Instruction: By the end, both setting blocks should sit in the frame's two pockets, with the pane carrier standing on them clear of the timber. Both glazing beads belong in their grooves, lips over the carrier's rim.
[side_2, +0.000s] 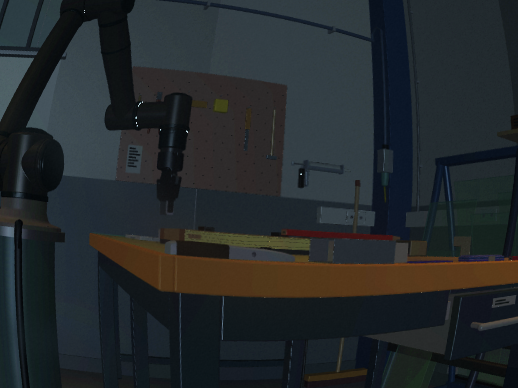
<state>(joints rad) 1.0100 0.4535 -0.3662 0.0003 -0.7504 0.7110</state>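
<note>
The low camera angle hides the tops of the parts on the orange table, so pockets, grooves and setting blocks are out of sight. The timber frame [250,241] lies flat as a pale yellow slab with a brown end. A red strip [335,234] lies along its far side. A pale grey bar [235,251] and a grey block [365,250] lie at its near side. My gripper [167,204] hangs above the table's left end, over the frame's left end, open and empty.
The orange-edged table [310,275] fills the foreground, with a drawer at the right. A pegboard with tools [210,132] hangs on the back wall. A blue post [392,115] and a blue glass rack [475,200] stand at the right. The arm's base [27,200] stands left.
</note>
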